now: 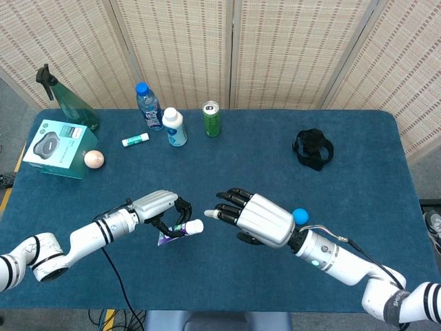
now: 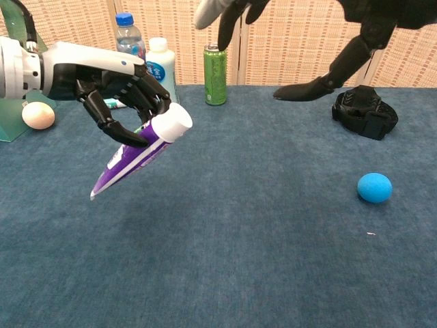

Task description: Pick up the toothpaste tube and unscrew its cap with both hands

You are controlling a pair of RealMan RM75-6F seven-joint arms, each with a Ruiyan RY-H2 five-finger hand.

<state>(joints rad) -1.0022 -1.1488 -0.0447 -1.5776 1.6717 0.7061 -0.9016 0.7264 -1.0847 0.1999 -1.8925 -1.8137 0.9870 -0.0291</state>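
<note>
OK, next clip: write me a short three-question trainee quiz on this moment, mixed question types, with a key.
1. True or false: the left hand holds the toothpaste tube off the table.
2. The tube's white cap is: A) removed, B) on the tube, C) in the right hand.
3. Fill in: the right hand's fingers are ___ and hold nothing.

Key: 1 true; 2 B; 3 spread.
</note>
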